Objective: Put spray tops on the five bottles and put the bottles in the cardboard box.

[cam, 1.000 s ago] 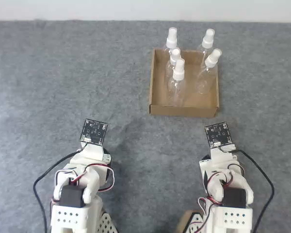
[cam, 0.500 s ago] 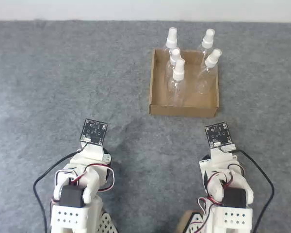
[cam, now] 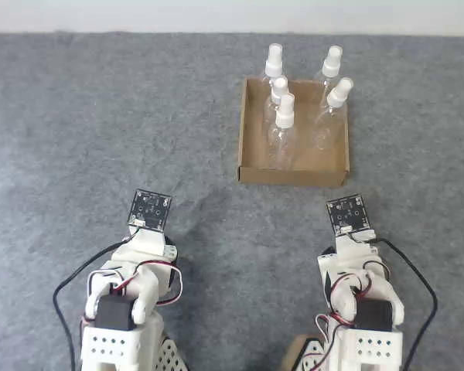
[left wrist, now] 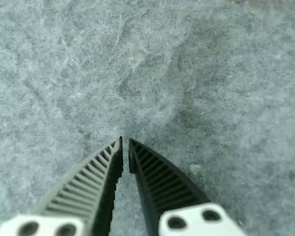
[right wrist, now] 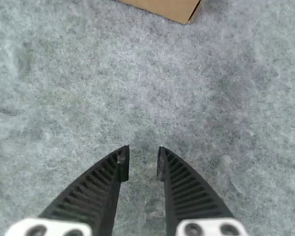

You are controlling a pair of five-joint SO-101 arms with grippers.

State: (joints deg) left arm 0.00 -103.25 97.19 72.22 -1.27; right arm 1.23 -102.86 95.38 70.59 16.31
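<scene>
task looks about done: five clear plastic bottles (cam: 282, 143) w/ white spray tops (cam: 284, 110) stand upright in the shallow brown cardboard box (cam: 292, 177). three are plainly inside. the far two's tops poke past the back wall and their bases are hard to see, so prob inside but can't be sure.

left gripper (left wrist: 125, 145) hangs over bare grey felt mat (cam: 100, 116), fingers nearly pinched together, nothing between them. right gripper (right wrist: 141, 155) is a bit ajar, also empty, w/ a box corner (right wrist: 167, 7) ahead of it. both arms are folded back at the near edge, well apart from the box.

step in hand, imo: park and confirm. doing it well = keep both arms tucked, no sweep toward the box's near wall. the bottles are tall and light-looking, so a nudge to the box could tip them.

room: wide open felt on the left arm's side of the box, and a clear strip btwn box and arms. the box sits nearer the mat's far edge, so any check reach should come in from the near side, not over the tops.
</scene>
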